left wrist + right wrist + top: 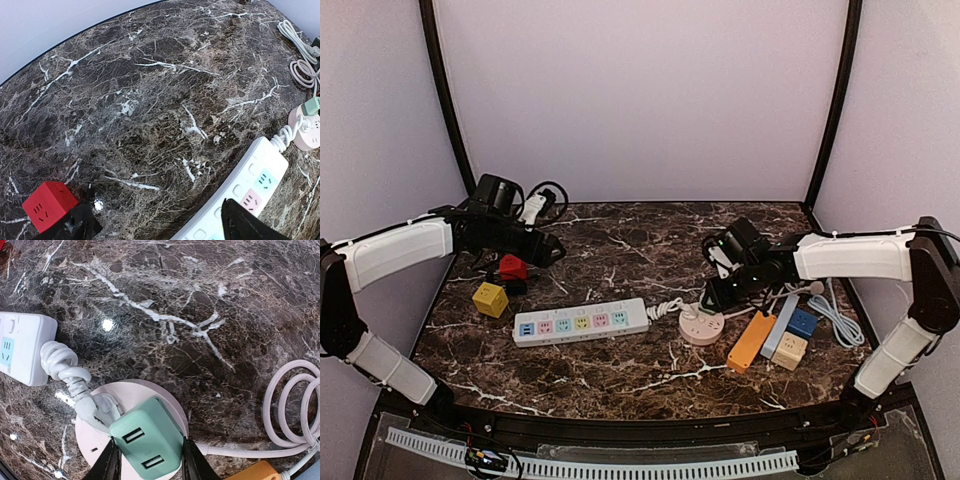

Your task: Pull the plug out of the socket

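The pull had not happened yet. The green plug still sat seated in the pink round socket, towards the right of the marble worktop. The right gripper was at it from above, its fingers closed against the plug's two sides. From the wrist view the grasp looked made, so what was left was the lift itself: drawing the plug straight up out of the socket.

The left gripper hovered well away over the left part of the worktop, its fingers wide apart with nothing held. It was not bracing the socket, so the light round base might rise with the plug.

Just beside the green plug, a second grey-white plug sat in the same socket. Its coiled cord ran to the white power strip, crowding the left finger's side. A white looped cable lay near on the other side.

An orange power strip, a blue cube socket and a beige cube socket lay close to the right. A red cube socket and a yellow cube socket stood well apart on the left.
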